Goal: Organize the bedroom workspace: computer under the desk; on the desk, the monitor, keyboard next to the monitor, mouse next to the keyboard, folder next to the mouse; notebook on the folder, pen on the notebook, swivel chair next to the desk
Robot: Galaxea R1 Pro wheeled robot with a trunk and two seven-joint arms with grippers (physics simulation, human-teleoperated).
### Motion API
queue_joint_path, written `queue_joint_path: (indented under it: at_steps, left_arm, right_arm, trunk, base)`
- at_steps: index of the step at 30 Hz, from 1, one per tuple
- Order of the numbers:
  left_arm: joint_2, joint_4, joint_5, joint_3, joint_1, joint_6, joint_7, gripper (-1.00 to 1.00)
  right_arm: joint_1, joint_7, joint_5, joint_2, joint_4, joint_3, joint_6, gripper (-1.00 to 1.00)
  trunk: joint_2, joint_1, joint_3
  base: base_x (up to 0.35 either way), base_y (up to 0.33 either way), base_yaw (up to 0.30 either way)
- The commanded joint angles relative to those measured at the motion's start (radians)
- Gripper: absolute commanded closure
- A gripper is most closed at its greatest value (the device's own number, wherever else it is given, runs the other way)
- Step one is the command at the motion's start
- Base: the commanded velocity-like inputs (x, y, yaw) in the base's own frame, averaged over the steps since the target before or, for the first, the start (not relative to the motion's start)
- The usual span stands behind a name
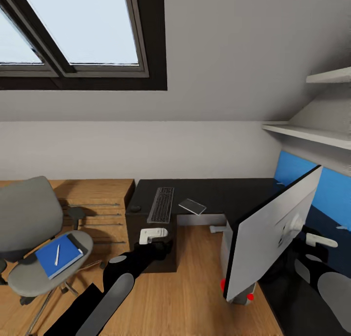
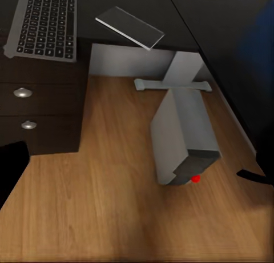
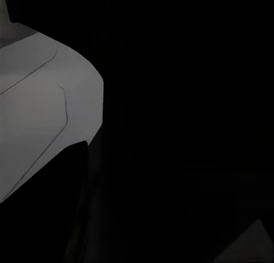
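Lower left of the head view: folder (image 1: 58, 256) lying on swivel chair (image 1: 29, 219), pen (image 1: 57, 254) resting on it. Keyboard (image 1: 162, 204) sitting towards left end of desk (image 1: 219, 195). Monitor (image 1: 268, 238) is blocking the right side, half hiding the computer (image 2: 182, 134). Left gripper (image 1: 152, 234) and right gripper (image 1: 319, 238) showing, jaw states unreadable.
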Motion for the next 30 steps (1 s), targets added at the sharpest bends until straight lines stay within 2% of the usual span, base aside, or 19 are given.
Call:
queue_joint_path:
  at_steps: [1,9,30]
  left_arm:
    - [0.001,-0.002,0.010,-0.002,-0.001,0.000,0.010,-1.00]
    - [0.000,-0.002,0.009,-0.002,-0.001,0.000,0.010,-1.00]
    - [0.002,-0.002,0.009,-0.002,-0.001,0.000,0.010,-1.00]
  right_arm:
    - [0.000,-0.004,-0.010,0.000,0.007,0.007,0.003,1.00]
    - [-0.001,-0.004,-0.010,0.000,0.008,0.007,0.003,1.00]
    - [0.000,-0.003,-0.011,0.000,0.010,0.007,0.003,1.00]
  trunk:
    - [-0.001,0.000,-0.002]
    - [-0.001,0.000,-0.002]
    - [-0.001,0.000,-0.002]
  base:
    - [-0.334,-0.070,0.000]
    - [-0.330,-0.113,0.000]
    - [-0.295,-0.201,0.000]
